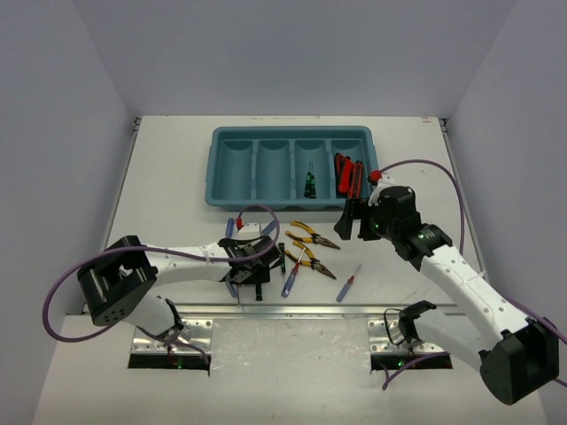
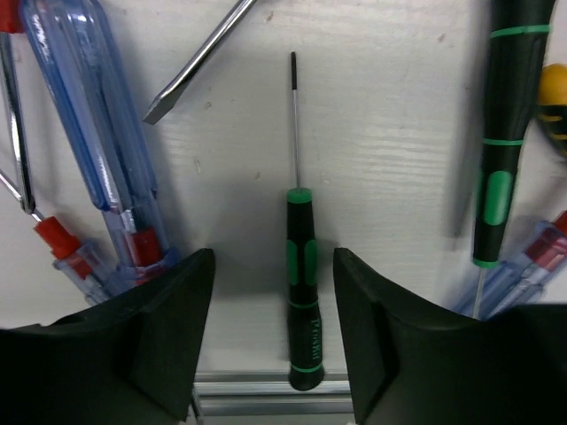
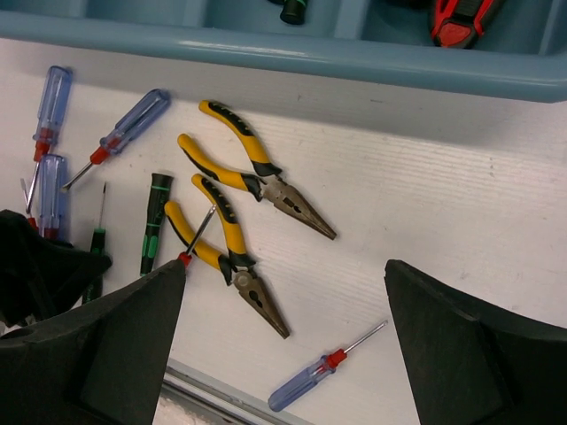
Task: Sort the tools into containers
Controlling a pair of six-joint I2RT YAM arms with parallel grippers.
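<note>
The left pincer [image 2: 273, 297] hangs low over the desk [image 1: 177, 177], its jaws spread on either side of a black-and-green screwdriver [image 2: 301, 283]. A gap shows on both sides, so neither finger touches it. That screwdriver lies flat, with its thin shaft pointing away from the wrist. In the left wrist view a blue-and-red screwdriver [image 2: 89, 124] lies off to the left and a second green-banded screwdriver [image 2: 496, 159] to the right, both on the desk.

The right pincer [image 3: 285, 274] hovers just beside the near right corner of the teal tray [image 1: 237, 173] — jaws wide apart, holding nothing. Below it two yellow-handled pliers [image 3: 257, 173] lie side by side, with a lone blue-handled screwdriver [image 3: 310, 376] nearer the arms.

In the tray, the red-and-black utility knives [image 1: 347, 175] lie in the rightmost compartment. Two sorted screwdrivers [image 1: 309, 183], black and green, lie in the compartment next to it.
</note>
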